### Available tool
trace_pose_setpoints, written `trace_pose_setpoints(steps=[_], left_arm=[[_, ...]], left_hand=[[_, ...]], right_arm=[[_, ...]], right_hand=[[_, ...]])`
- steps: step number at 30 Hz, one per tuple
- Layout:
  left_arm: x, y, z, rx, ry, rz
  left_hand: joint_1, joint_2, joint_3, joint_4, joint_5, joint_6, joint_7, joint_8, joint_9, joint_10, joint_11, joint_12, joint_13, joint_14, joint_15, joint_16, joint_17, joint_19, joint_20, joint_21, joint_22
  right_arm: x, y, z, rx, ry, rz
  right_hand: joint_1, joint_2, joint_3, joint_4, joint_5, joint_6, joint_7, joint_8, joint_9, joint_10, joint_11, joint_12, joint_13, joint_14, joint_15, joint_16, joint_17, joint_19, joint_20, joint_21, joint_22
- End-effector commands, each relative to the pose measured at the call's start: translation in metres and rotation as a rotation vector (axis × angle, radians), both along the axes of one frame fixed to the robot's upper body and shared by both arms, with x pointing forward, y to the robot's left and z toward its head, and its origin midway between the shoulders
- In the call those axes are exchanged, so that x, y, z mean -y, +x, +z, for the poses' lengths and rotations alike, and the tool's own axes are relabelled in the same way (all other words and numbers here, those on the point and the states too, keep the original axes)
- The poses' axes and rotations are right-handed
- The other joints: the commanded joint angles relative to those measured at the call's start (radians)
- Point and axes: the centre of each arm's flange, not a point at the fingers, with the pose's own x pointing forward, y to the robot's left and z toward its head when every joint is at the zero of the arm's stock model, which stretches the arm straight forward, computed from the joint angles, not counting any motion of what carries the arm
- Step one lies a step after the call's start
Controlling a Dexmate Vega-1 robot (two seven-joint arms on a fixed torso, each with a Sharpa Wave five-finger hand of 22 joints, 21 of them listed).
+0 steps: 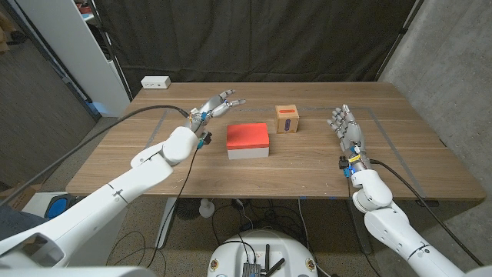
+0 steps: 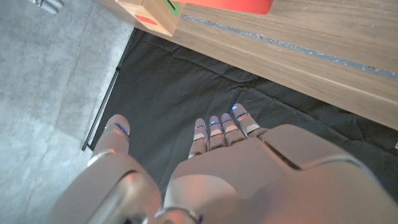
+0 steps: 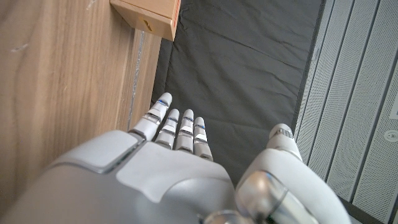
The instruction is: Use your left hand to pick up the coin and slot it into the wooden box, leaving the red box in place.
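Note:
A red box (image 1: pixel 247 136) with white sides lies at the table's middle. Just to its right and a little farther back stands the small wooden box (image 1: pixel 287 119), a dark slot in its front. My left hand (image 1: pixel 216 107) hovers left of the red box, fingers spread toward the far side and holding nothing. In the left wrist view, that hand (image 2: pixel 236 168) has its thumb apart from the fingers, with the wooden box (image 2: pixel 149 15) and red box (image 2: pixel 230 5) beyond. My right hand (image 1: pixel 346 128) stands open right of the wooden box (image 3: pixel 146 15), fingers toward the far side.
A white power strip (image 1: pixel 155 81) lies at the wooden table's (image 1: pixel 154 165) far left corner. A black cable (image 1: pixel 146 110) runs along my left arm. A dark curtain hangs behind the table; a grey wall stands at the right.

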Motion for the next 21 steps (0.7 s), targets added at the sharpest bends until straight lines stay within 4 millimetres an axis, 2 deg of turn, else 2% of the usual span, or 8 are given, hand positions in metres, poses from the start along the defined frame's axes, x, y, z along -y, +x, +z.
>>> trace_pose_setpoints(steps=[1,4,9,15,21], left_arm=[[-0.045,-0.001,-0.034,0.025,-0.313,-0.145],[-0.053,0.006,-0.044,-0.009,-0.380,-0.162],[-0.061,0.014,-0.053,-0.048,-0.445,-0.186],[-0.067,0.014,-0.063,-0.055,-0.500,-0.209],[-0.065,0.011,-0.076,-0.068,-0.558,-0.231]], left_hand=[[-0.026,-0.008,-0.012,0.000,-0.004,0.017,0.001,0.014,0.001,0.016,-0.013,0.017,-0.001,0.015,-0.009,0.010,0.004,-0.008,-0.089,-0.012,0.004],[-0.029,-0.009,-0.014,-0.001,-0.003,0.027,0.004,0.018,0.001,0.026,-0.013,0.021,-0.001,0.026,-0.010,0.014,0.004,0.004,-0.092,-0.015,0.004],[-0.033,-0.008,-0.016,-0.002,-0.003,0.044,0.004,0.022,0.000,0.042,-0.014,0.027,-0.002,0.040,-0.013,0.018,0.003,0.018,-0.092,-0.022,0.004],[-0.039,-0.006,-0.018,-0.004,-0.002,0.073,0.009,0.028,0.000,0.071,-0.016,0.036,-0.002,0.066,-0.016,0.024,0.002,0.045,-0.081,-0.031,0.004],[-0.043,-0.004,-0.019,-0.005,-0.002,0.095,0.010,0.031,0.000,0.091,-0.015,0.041,-0.002,0.090,-0.018,0.029,0.002,0.069,-0.076,-0.037,0.005]], right_arm=[[-0.009,-0.005,0.000,0.015,-0.016,0.007],[-0.009,-0.004,0.000,0.017,-0.021,0.005],[-0.011,-0.001,-0.001,0.023,-0.036,0.003],[-0.011,0.002,-0.004,0.013,-0.038,0.020],[-0.012,0.004,-0.007,-0.006,-0.052,0.030]], right_hand=[[0.002,-0.007,-0.005,0.001,-0.001,0.003,0.005,-0.001,0.003,-0.003,-0.002,-0.001,0.001,0.004,-0.003,0.000,0.003,0.002,-0.010,-0.001,0.002],[0.002,-0.007,-0.005,0.001,-0.001,0.004,-0.005,-0.002,0.003,-0.006,-0.004,-0.003,0.001,0.004,-0.005,-0.001,0.003,0.003,-0.011,-0.001,0.002],[0.002,-0.009,-0.006,0.001,-0.001,0.010,-0.008,-0.003,0.003,-0.021,-0.006,-0.008,-0.001,-0.018,-0.021,-0.011,0.001,-0.018,-0.029,-0.009,0.001],[0.002,-0.010,-0.007,0.001,-0.001,0.006,-0.008,-0.005,0.003,-0.026,-0.008,-0.010,-0.001,-0.020,-0.018,-0.012,0.001,-0.018,-0.031,-0.009,0.001],[0.001,-0.011,-0.008,0.001,-0.001,0.007,-0.005,-0.006,0.003,-0.022,-0.009,-0.007,-0.001,-0.014,-0.018,-0.010,0.000,-0.016,-0.030,-0.008,0.001]])
